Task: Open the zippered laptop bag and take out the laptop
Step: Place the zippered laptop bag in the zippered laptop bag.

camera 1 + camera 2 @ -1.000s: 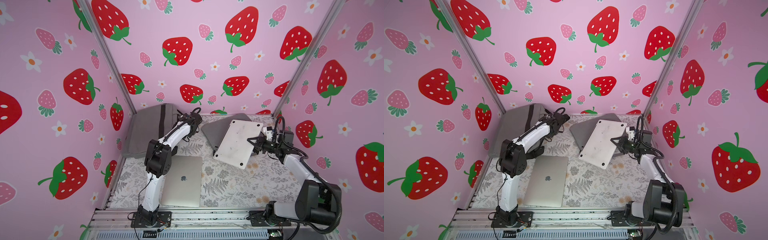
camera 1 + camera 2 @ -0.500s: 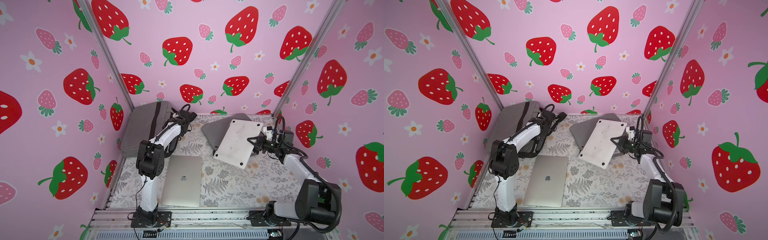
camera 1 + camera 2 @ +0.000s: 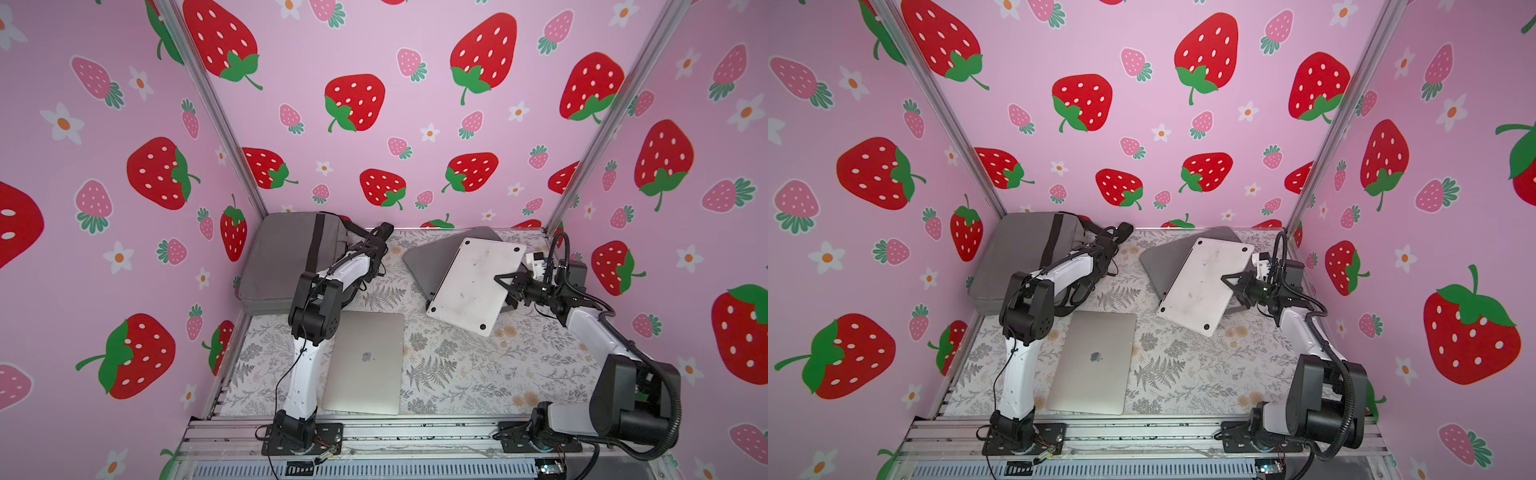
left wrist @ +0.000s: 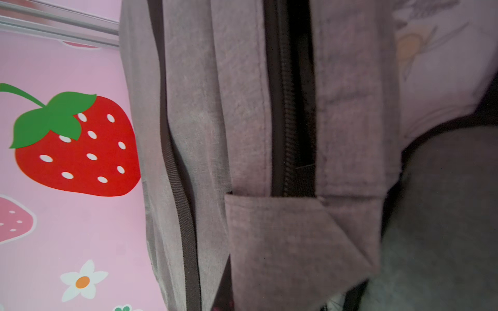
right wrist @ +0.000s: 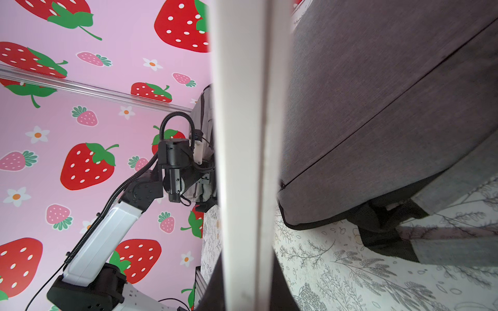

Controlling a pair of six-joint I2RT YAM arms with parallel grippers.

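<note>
Toward the left wall (image 3: 124,208), clenched left claw (image 3: 376,239) has pulled bag (image 3: 282,257); right claw (image 3: 505,291) grips white laptop (image 3: 469,282).

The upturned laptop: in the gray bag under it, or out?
Out: all four corners of the laptop show, overlapping the gray bag, right gripper clamping its edge.

Laptop bag (image 3: 282,257) grey — logo laptop (image 3: 365,374) silver, other laptop (image 3: 473,282) white-bottomed; walls (image 3: 374,41) pink, strawberry-print; tabletop (image 3: 457,374) fern-print.

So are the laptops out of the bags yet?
Partly. One silver laptop lies on the table. The right gripper holds a second laptop, upturned, over one grey bag. Left to do: the other grey bag, where the shut left gripper sits; its inside is hidden.
</note>
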